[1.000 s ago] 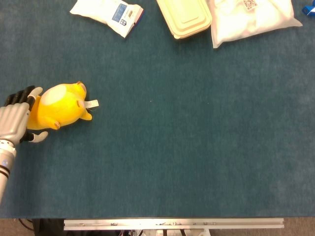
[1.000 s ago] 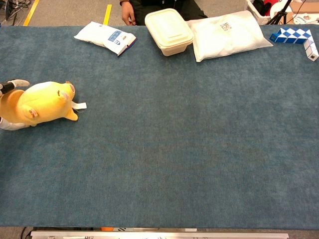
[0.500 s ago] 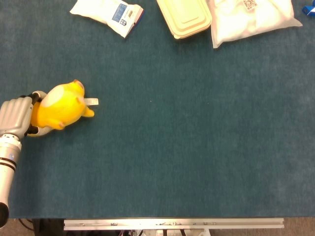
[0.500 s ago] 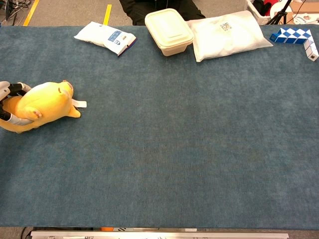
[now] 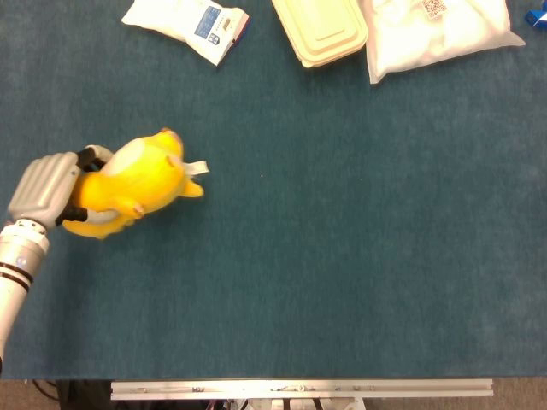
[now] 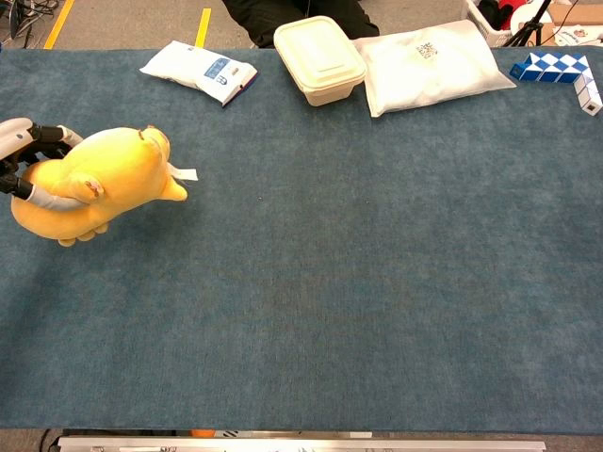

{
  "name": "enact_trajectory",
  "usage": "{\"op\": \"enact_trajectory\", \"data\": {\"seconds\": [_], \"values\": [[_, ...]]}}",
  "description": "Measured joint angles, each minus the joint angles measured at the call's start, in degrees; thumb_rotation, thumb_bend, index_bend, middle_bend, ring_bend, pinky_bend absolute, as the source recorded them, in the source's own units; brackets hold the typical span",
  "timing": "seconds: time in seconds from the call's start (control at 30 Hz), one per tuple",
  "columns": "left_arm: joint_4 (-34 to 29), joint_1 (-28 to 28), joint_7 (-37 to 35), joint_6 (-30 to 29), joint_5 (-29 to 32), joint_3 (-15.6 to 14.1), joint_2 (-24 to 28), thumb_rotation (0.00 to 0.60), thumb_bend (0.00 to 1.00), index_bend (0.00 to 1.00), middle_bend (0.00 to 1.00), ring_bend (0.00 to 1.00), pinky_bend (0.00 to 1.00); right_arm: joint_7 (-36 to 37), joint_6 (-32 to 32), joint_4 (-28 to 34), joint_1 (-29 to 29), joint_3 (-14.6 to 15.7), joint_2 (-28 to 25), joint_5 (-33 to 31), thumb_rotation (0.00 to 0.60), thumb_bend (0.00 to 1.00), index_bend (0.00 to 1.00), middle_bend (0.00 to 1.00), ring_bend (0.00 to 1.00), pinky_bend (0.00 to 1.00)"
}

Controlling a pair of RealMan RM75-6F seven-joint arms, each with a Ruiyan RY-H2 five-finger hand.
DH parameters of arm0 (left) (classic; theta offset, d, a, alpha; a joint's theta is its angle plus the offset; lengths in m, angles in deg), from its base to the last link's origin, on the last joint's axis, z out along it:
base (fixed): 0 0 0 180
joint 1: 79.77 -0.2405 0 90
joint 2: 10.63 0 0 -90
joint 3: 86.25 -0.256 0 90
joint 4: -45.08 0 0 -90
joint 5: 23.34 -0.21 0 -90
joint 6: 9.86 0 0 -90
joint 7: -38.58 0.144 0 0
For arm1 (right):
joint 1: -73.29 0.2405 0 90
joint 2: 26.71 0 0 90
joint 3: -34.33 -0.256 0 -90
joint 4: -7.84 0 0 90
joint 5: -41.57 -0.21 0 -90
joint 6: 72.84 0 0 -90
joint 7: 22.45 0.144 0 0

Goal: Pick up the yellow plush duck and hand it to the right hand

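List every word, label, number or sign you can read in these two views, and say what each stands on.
No text reads clearly enough to quote.
White packet: blue label with print, too small to read.
White bag: a square code patch, too blurred to read.
Yellow plush duck, held by the left hand: white tag, no legible print.
Cream lidded container: no markings visible.

— What do you see of our own body on the feeds?

— Just my left hand (image 5: 53,189): a pale grey, blocky shell over the back, with black segments showing between the grey parts of the fingers (image 6: 47,134).

— And the arm?

— A white, rounded forearm (image 5: 15,272) with a dark ring band near the wrist.
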Motion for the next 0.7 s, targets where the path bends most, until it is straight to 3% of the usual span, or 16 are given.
{"op": "enact_trajectory", "data": {"seconds": [0.27, 0.5, 0.7], "values": [[-6.94, 3.49, -5.21, 3.91, -2.57, 2.49, 4.00, 0.600, 0.21, 0.42, 0.41, 0.37, 0.59, 1.71, 5.46, 1.82, 6.27, -1.69, 3.26, 1.93, 0.600, 0.17, 0.14, 0.26, 0.12, 0.24], [-10.98, 4.78, -5.96, 3.74, -2.31, 3.37, 4.20, 0.600, 0.21, 0.42, 0.41, 0.37, 0.59, 2.98, 10.04, 4.55, 11.78, -3.72, 7.99, 1.29, 0.600, 0.01, 0.14, 0.26, 0.12, 0.24], [-14.09, 6.40, -7.34, 4.67, 0.42, 4.50, 5.15, 0.600, 0.21, 0.42, 0.41, 0.37, 0.59, -1.31, 14.04, 5.62, 15.99, -4.91, 12.79, -1.17, 0.600, 0.00, 0.14, 0.24, 0.12, 0.24]]}}
